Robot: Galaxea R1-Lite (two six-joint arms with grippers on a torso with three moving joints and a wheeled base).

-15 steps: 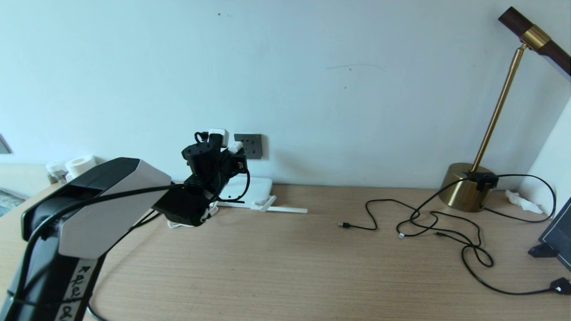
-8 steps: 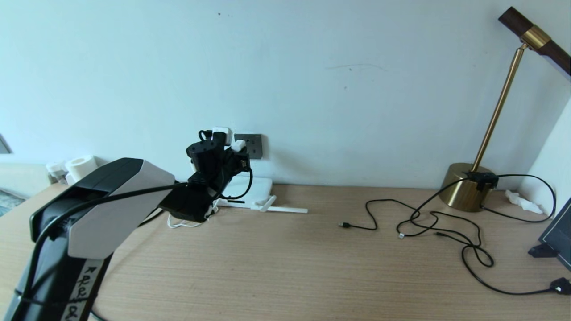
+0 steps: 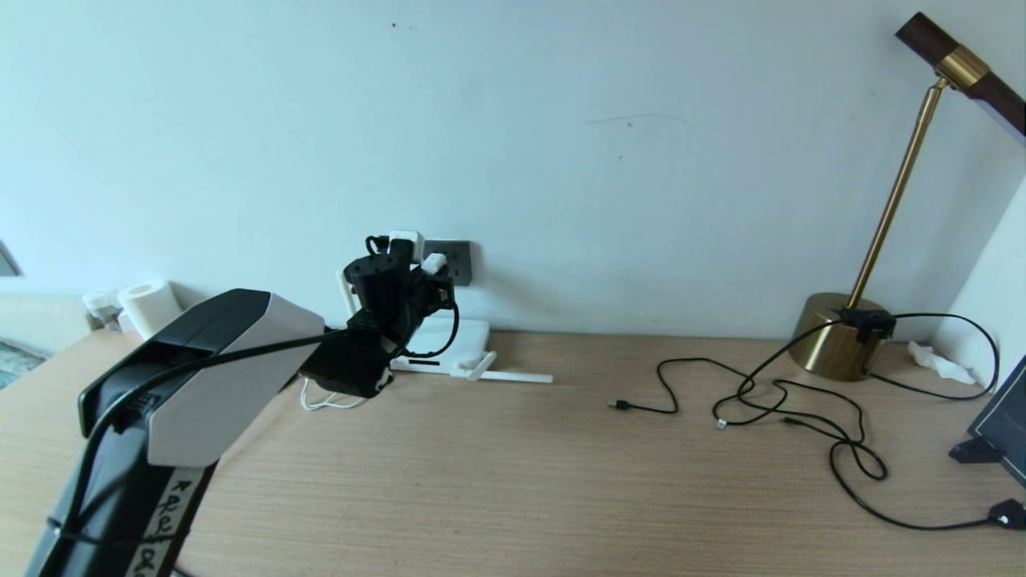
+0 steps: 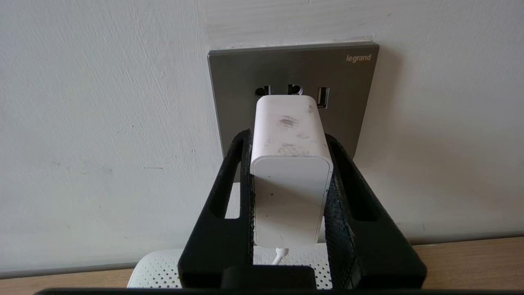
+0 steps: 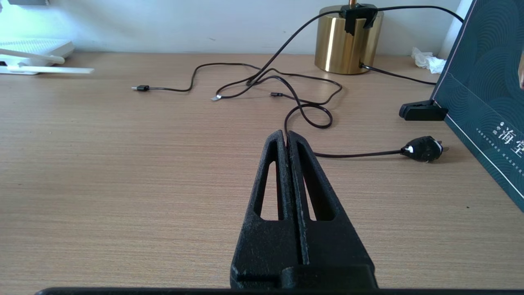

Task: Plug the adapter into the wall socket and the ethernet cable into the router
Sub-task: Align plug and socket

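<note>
One adapter [image 4: 290, 164] in left claw [image 4: 288, 139], one wall socket [image 4: 229, 82].

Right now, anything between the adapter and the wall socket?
Nothing visible. The left gripper is shut on the adapter, which points at the wall socket with only open air ahead of it. Its pins and any remaining gap are hidden behind its body. The right gripper sits shut over the table.

You can read the brand "legrand" in pale letters at a corner of the dark grey wall socket [image 4: 292, 73]. The dark teal box [image 5: 483, 90] at the desk's right edge carries pale Chinese characters, of which "海" is legible; handwritten marks on the left arm's label [image 3: 164, 513] cannot be made out.
</note>
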